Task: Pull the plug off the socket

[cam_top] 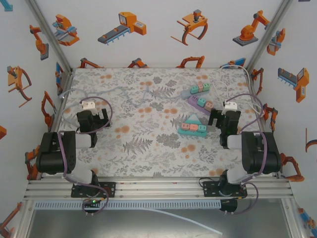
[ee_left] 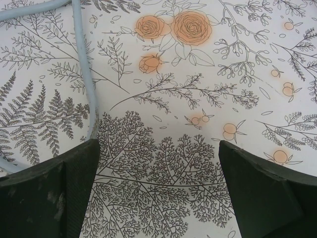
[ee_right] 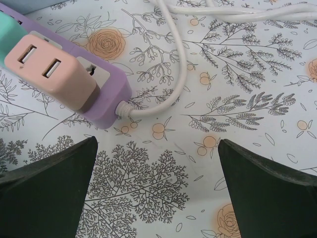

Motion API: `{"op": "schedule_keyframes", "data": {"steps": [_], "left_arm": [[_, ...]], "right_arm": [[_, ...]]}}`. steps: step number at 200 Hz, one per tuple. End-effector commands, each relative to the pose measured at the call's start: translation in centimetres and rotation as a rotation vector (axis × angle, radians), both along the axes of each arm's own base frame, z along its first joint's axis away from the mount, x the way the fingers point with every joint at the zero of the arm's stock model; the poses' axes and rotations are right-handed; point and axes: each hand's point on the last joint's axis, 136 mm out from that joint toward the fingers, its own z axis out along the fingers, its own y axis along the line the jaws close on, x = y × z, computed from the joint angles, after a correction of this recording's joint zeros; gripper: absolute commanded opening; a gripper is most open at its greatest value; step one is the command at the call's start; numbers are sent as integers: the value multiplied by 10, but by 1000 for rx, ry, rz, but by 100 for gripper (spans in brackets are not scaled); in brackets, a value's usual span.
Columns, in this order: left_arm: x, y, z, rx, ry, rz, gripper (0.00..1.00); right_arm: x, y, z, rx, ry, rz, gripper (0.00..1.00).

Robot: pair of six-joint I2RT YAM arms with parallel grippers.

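As the overhead camera looks down, a table (cam_top: 148, 158) covered in flowered cloth lies ahead of two black arms bolted at its near edge. The left gripper (cam_top: 93, 119) sits over the left side of the cloth, its claw spread and holding nothing. The right gripper (cam_top: 224, 118) sits over the right side, its claw also spread wide and empty. Just to its left lies a purple power strip (cam_top: 198, 104), angled across the cloth, with a pink plug (cam_top: 209, 106) seated at the end nearest that gripper. A teal power strip (cam_top: 192, 129) lies closer to the arms, and a third strip (cam_top: 195, 89) lies farther back.

From the left wrist, two dark fingers (ee_left: 49, 193) stand wide apart over bare flowered cloth. A pale blue cable (ee_left: 84, 69) runs down to the left finger.

From the right wrist, two dark fingers (ee_right: 267, 193) stand far apart above the cloth. The purple power strip (ee_right: 106, 99) lies at upper left, clear of both fingers. The pink plug (ee_right: 54, 77), with two slots on its face, sits in the strip. A white cord (ee_right: 171, 74) leaves the strip's end and curves away upward.
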Motion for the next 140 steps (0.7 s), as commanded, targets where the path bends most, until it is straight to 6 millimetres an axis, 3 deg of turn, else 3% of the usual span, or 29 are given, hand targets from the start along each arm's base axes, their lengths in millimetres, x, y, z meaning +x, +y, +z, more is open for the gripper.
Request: {"op": "schedule_keyframes", "data": {"steps": [1, 140], "left_arm": [[9, 0, 16, 10, -52, -1, 97], [9, 0, 16, 5, -51, -3, 97]], "right_arm": [[6, -4, 9, -10, -31, -20, 99], [6, -4, 9, -10, -31, -23, 99]]}}
